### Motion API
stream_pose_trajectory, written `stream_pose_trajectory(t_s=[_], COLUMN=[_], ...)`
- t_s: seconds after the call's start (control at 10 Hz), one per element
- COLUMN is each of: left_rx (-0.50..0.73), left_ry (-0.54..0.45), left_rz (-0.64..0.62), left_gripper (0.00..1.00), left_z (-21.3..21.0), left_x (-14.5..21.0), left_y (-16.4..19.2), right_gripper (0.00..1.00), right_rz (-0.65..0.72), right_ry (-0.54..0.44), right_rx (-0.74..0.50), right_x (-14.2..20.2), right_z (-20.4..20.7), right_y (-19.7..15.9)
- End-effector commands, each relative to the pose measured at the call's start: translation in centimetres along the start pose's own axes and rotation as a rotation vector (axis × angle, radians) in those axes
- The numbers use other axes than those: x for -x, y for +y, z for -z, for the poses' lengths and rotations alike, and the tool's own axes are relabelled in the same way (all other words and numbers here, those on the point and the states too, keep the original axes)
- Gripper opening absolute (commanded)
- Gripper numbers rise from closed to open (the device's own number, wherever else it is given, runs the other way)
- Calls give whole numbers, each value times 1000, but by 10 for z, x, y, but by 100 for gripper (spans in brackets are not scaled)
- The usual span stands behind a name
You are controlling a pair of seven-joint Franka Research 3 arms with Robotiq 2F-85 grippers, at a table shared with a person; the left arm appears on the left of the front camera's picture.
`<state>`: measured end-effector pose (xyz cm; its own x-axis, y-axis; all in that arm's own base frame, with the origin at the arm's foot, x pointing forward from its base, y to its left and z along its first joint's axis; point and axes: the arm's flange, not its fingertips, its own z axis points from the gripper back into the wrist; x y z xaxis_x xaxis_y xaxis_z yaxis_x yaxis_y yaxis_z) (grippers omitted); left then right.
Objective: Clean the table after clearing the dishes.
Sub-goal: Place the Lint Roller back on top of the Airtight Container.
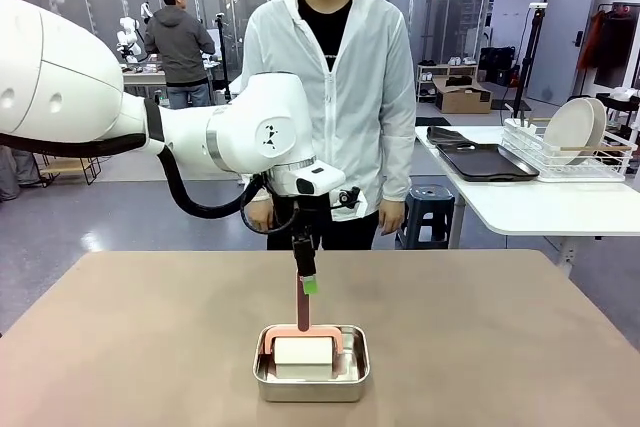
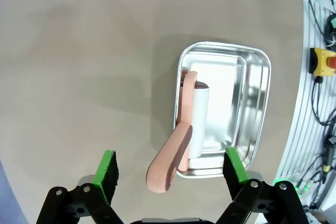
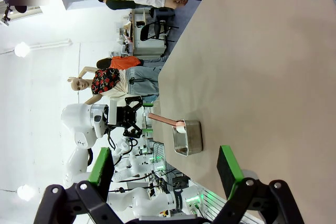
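Looking across the large tan-brown table (image 1: 500,337) in the front view, we see the left gripper (image 1: 305,277) hanging over a small rectangular steel pan (image 1: 311,379) near our edge. A pink lint roller with a white roll (image 1: 303,345) stands in the pan, its handle pointing up to the green pads. From here we cannot tell if the pads touch the handle. A person in a white jacket (image 1: 340,77) stands at the far side, hands down. To the right, a white side table (image 1: 540,202) carries dark brown trays (image 1: 480,160) and a wire rack with round white plates (image 1: 575,132).

From the left wrist view, the left gripper (image 2: 170,174) has its jaws wide apart, one green pad on each side of the pink handle (image 2: 168,166), with a clear gap on both sides. The white roll (image 2: 198,121) lies inside the steel pan (image 2: 247,108), and the handle goes over the pan rim. The table (image 2: 79,77) is bare around it.

From the right wrist view, the right gripper (image 3: 165,169) is also spread wide, holding nothing, above the table (image 3: 262,66). Farther off we see the steel pan (image 3: 188,137) with the roller (image 3: 165,121), and the left gripper (image 3: 137,116) at the end of its handle.
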<state>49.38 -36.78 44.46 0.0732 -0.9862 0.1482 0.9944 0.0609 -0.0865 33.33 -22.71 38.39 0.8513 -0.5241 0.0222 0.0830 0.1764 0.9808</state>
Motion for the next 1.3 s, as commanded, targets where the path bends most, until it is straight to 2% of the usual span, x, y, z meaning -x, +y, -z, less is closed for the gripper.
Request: stream_pose_trajectory(t_s=[0.0, 0.9, 1.1, 1.2], left_rx=[4, 5, 169, 225], left_ry=[1, 0, -87, -121], left_rz=[18, 12, -105, -257], left_gripper=[100, 100, 100, 100], left_z=[1, 2, -42, -66], left_x=[-4, -5, 13, 37], left_y=[-4, -4, 3, 8], right_gripper=[100, 100, 100, 100], right_rz=[-2, -2, -2, -2], right_ry=[0, 0, 0, 0], right_rx=[-5, -5, -5, -5], right_x=[2, 2, 2, 2], right_z=[0, 0, 0, 0], right_y=[2, 2, 2, 2])
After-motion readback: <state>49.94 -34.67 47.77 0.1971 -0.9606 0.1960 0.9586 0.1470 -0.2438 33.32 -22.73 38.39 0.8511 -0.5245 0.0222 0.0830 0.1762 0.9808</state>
